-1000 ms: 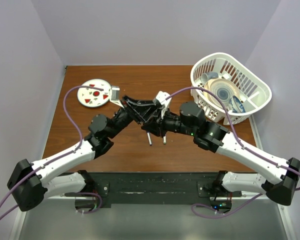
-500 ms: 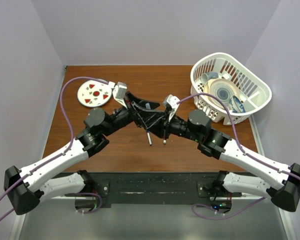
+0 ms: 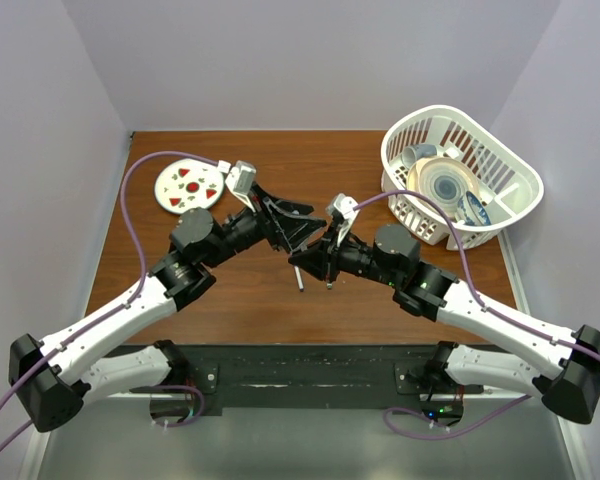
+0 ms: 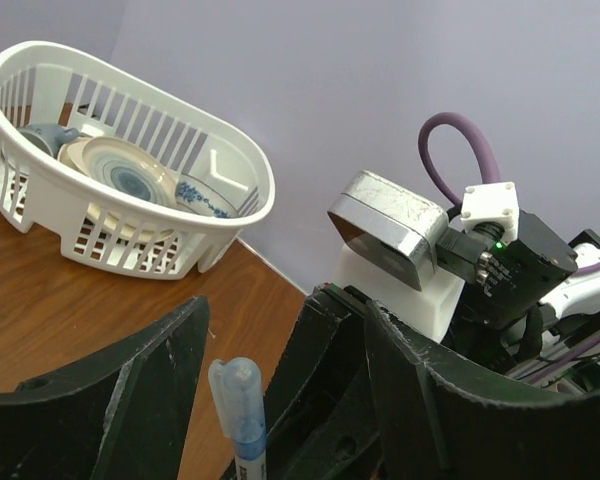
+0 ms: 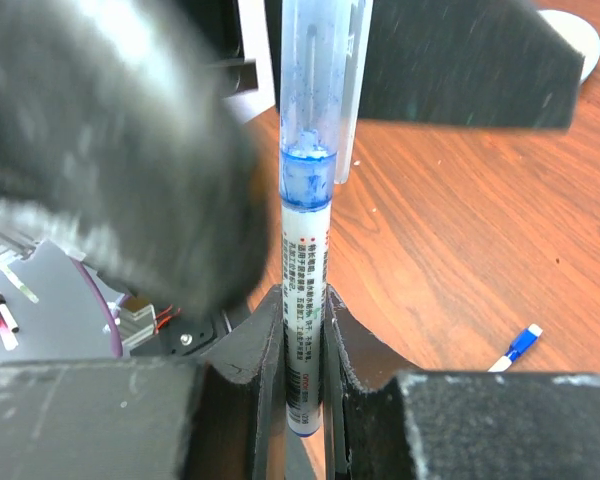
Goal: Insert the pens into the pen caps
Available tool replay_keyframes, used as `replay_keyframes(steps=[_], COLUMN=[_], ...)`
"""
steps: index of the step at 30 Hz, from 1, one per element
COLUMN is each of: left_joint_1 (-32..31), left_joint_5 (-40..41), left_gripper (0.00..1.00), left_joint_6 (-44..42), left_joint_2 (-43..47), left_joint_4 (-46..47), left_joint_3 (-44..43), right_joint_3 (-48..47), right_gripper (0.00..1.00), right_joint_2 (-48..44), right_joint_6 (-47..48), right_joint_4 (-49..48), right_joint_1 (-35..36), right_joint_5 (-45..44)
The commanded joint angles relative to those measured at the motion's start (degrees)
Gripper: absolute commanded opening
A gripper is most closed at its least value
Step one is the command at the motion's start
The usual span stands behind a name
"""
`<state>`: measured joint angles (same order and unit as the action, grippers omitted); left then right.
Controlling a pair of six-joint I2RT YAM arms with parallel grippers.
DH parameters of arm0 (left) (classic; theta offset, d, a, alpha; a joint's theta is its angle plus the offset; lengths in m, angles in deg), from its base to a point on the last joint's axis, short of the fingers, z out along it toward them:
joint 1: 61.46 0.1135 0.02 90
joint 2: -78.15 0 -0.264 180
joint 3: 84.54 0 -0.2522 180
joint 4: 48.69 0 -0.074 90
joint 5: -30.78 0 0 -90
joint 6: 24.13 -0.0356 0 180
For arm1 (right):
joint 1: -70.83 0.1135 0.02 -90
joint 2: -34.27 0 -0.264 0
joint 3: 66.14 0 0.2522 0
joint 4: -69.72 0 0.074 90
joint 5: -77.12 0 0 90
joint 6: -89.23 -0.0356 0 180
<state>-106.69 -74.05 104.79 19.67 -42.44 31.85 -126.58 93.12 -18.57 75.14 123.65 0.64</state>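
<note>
Brown wooden table (image 3: 250, 310), boxed in by lilac walls; we report from the near edge outward. Nearest us, both arm bases sit by a black rail (image 3: 310, 368), and the arms reach inward to meet over mid-table. Beyond the bare near strip we find a second pen (image 3: 298, 278) and a third pen (image 3: 329, 281) lying flat on the wood, side by side but apart, below the claws. The right wrist view shows one of them with a blue end. Above them the right claw (image 5: 303, 305) is clamped on the white barrel of a pen (image 5: 305, 260), gripped near its tail end and pointing toward the left arm. We note a translucent blue cap (image 5: 307, 90) over that pen's far end, its clip to one side, with a darker blue band where cap meets barrel. The left claw (image 3: 288, 222) faces the right one with its fingers (image 4: 130, 400) spread apart. The capped tip stands in the gap, and we see neither finger pressing on it. Farther back on the left lies a round white plate (image 3: 189, 185) with red marks. At the far right stands a white slotted basket (image 4: 110, 240) holding stacked dishes (image 4: 115, 175).
</note>
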Motion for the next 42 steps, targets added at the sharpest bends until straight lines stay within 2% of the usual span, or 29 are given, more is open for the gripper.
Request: replay_keyframes(steps=[1, 4, 8, 14, 16, 17, 19, 22, 23, 25, 27, 28, 29, 32, 34, 42], left_joint_1=[1.1, 1.9, 3.1, 4.0, 4.1, 4.1, 4.1, 4.1, 4.2, 4.1, 4.0, 3.2, 2.1, -2.0, -3.2, -3.8], left_joint_5=[-0.5, 0.0, -0.4, -1.2, -1.6, -1.7, -2.3, -3.7, -4.5, -8.1, -13.1, -14.3, -14.3, -8.5, -8.6, -9.6], left_gripper=[0.68, 0.68, 0.57, 0.59, 0.55, 0.47, 0.39, 0.06, 0.0, 0.0, 0.0, 0.0, 0.0, 0.0, 0.0, 0.0], left_joint_6=[-0.5, -0.6, -0.5, 0.0, 0.2, 0.3, 0.5, 0.7, 1.2, 2.8, 9.1, 11.7, 12.8, 9.3, 10.1, 10.7], left_joint_2=[-0.2, 0.1, 0.0, 0.2, 0.1, 0.0, 0.0, -0.1, -0.4, -1.1, -2.4, -2.6, -2.2, -1.2, -0.8, -0.2], left_joint_4=[-0.7, -1.4, -2.4, -1.9, -1.7, -1.7, -2.1, -2.7, -2.6, 0.7, 4.1, 10.9, 11.8, 4.9, 9.4, 15.4], left_joint_3=[-3.0, -3.2, -3.8, -4.0, -4.1, -4.1, -4.1, -3.9, -3.3, -1.7, 2.8, 4.9, 7.4, 8.8, 11.6, 21.4], right_joint_3=[0.2, 0.1, 0.2, 0.3, 0.3, 0.3, 0.3, -0.3, -1.0, -1.6, -2.3, -3.8, -4.7, -9.6, -12.5, -24.2], right_gripper=[0.0, 0.0, 0.0, 0.0, 0.0, 0.0, 0.0, 0.0, 0.0, 0.0, 0.0, 0.0, 0.0, 0.0, 0.0, 0.0], right_joint_2=[-1.3, -1.3, -1.0, -0.8, -0.9, -1.0, -1.0, -0.8, -0.9, -0.8, -1.2, -1.3, -1.4, -0.8, 0.5, 4.6], right_joint_6=[-0.7, -0.6, -0.7, -0.9, -0.9, -0.9, -0.9, -0.9, -0.9, -1.3, -1.6, -0.8, -0.1, 1.4, 1.9, 6.3], right_joint_4=[-3.3, -3.0, -3.1, -2.9, -2.7, -2.6, -2.4, -1.8, -1.6, -2.7, -4.6, -4.8, -4.8, -5.4, -4.8, -1.2], right_joint_1=[-0.2, -0.2, -0.2, -0.2, -0.3, -0.2, -0.2, -0.2, -0.2, -0.2, -0.2, -0.3, -0.3, -0.5, -0.9, -4.0], right_joint_5=[0.9, 1.2, 1.7, 2.0, 1.8, 1.7, 1.5, 1.0, 0.6, -0.4, -3.8, -5.1, -6.7, -10.0, -11.3, -9.7])
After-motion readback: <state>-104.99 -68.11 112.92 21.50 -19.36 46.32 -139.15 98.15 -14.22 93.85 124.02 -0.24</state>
